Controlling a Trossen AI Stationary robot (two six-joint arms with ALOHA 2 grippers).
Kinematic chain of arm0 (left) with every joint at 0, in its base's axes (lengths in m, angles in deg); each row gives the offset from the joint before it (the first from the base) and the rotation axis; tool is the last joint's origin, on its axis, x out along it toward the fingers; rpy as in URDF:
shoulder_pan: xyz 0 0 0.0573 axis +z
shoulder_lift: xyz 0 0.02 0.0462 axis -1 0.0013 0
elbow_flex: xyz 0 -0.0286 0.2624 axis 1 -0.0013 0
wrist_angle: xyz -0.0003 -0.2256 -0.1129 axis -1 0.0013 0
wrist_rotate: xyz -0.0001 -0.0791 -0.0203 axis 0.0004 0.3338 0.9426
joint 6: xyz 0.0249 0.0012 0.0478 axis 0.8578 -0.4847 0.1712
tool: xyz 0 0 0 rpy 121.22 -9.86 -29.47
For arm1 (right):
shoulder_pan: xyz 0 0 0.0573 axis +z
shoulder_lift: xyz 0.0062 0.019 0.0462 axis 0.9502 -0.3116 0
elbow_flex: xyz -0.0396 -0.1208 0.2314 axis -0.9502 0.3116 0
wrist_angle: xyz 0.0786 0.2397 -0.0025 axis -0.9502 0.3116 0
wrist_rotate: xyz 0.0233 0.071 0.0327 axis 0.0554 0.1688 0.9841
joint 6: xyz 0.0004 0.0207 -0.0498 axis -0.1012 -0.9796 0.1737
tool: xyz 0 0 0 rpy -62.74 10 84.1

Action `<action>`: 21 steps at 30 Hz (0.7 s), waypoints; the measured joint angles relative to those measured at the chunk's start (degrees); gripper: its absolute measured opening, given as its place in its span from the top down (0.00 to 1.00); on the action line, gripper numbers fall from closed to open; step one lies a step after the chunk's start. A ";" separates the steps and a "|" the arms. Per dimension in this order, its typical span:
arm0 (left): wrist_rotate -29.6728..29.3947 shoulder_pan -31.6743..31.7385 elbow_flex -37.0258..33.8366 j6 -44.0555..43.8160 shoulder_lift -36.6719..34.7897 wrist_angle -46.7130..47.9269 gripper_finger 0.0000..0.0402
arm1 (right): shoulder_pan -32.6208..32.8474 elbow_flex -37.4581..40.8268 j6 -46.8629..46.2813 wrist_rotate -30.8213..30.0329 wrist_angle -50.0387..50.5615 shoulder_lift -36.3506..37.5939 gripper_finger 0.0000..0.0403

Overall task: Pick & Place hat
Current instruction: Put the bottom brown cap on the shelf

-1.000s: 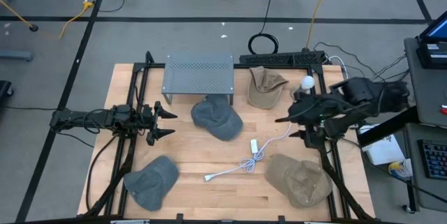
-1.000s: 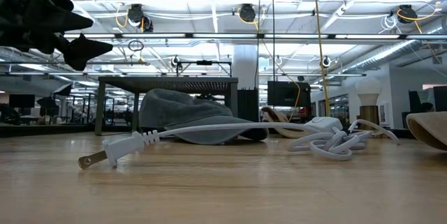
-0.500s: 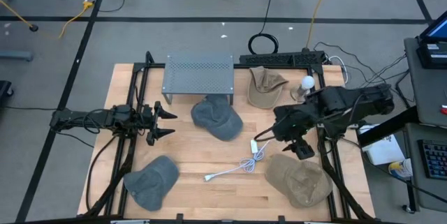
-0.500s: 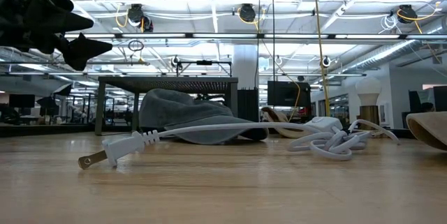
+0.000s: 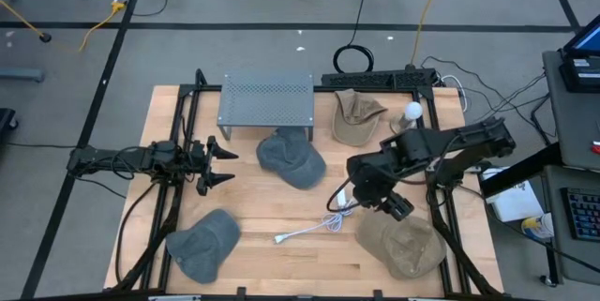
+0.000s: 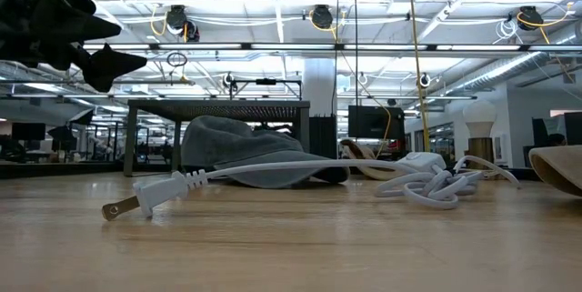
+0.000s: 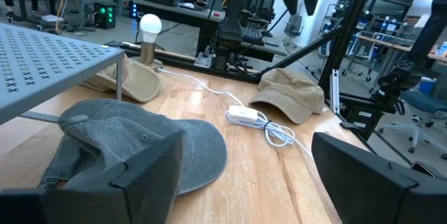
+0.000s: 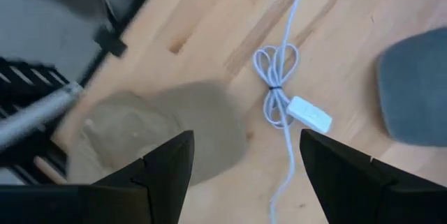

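Swinging in from the table's right edge over the last second, the right gripper (image 5: 372, 191) is now hanging above the white cord (image 5: 319, 223), with its fingers (image 8: 157, 175) partly open and holding nothing. Just beside it, toward the near right corner, the tan hat (image 5: 401, 241) is lying flat; the right wrist view is showing this hat (image 8: 150, 137) and the cord's bundled loop (image 8: 278, 84) together below the open fingers, a closeness the overhead view only hints at. Across the table, the left gripper (image 5: 221, 165) is staying put, jaws parted and empty, facing a grey hat (image 5: 291, 158) lying right in front of it by the metal rack (image 5: 267, 101). Its wrist view is revealing the lamp bulb (image 7: 149, 26) and a second tan hat (image 7: 129, 81) behind that grey hat (image 7: 133, 144). From table height, the cord's plug (image 6: 150, 194) is filling the foreground and partly masking the grey hat (image 6: 241, 151). Another grey hat (image 5: 202, 242) is resting near the left gripper, toward the front edge.
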 joint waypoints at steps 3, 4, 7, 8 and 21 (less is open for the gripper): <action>0.00 -0.02 0.01 0.00 0.02 0.00 0.18 | 0.05 2.39 3.14 -1.19 0.02 -0.25 0.37; -0.01 -0.01 0.00 0.00 0.01 0.00 0.19 | 0.04 3.21 3.94 -1.19 -0.12 -0.25 0.37; -0.01 -0.02 0.00 0.00 0.00 -0.02 0.20 | -0.11 5.89 6.60 -1.32 -0.99 -0.17 0.37; 0.01 0.00 0.00 0.02 0.02 0.00 0.20 | -0.17 6.85 7.46 -1.30 -1.25 -0.19 0.37; 0.01 -0.01 0.00 0.00 0.02 -0.02 0.25 | -0.17 22.43 10.72 -0.90 -10.80 -0.21 0.37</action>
